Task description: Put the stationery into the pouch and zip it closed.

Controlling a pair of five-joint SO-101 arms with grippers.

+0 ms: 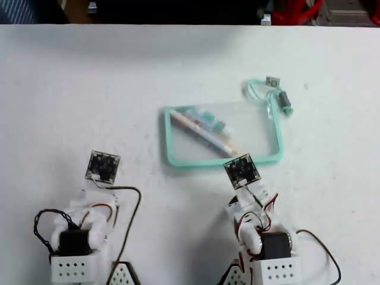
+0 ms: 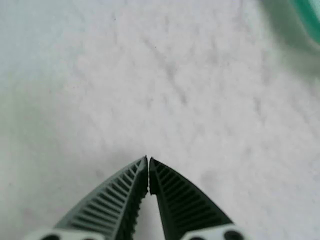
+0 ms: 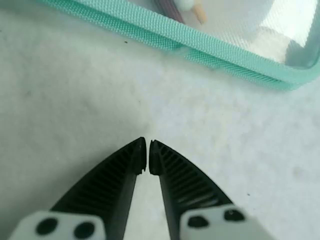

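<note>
White bench runs wide under both arms, with a dark strip of room beyond its far edge.

From the high view, the pouch (image 1: 255, 133) lies flat a little right of centre, clear-faced with a mint rim. The pens (image 1: 202, 129) lie slanted inside it toward its left end. A cord loop (image 1: 256, 90) with a dark tag (image 1: 286, 102) trails off its far right corner. The left arm (image 1: 74, 243) sits at the near left, well apart from the pouch. The right arm (image 1: 267, 243) sits at the near right, its wrist board just over the pouch's near rim. Whether the zip is run shut I cannot tell.

From the left wrist, the left fingers (image 2: 144, 167) are together, tips meeting on nothing, over bare bench. A sliver of rim (image 2: 307, 10) shows farther off.

From the right wrist, the right fingers (image 3: 141, 150) are likewise together and empty, near the woven rim (image 3: 200, 47). A pencil tip (image 3: 199, 12) shows behind the clear wall.

The pouch looks light and limp, its clear face slick, so a tug at one end would likely slide or buckle it. The woven rim seems the surest hold for one arm. The cord loop is the handiest thing to pull, if it hangs from the slider.
</note>
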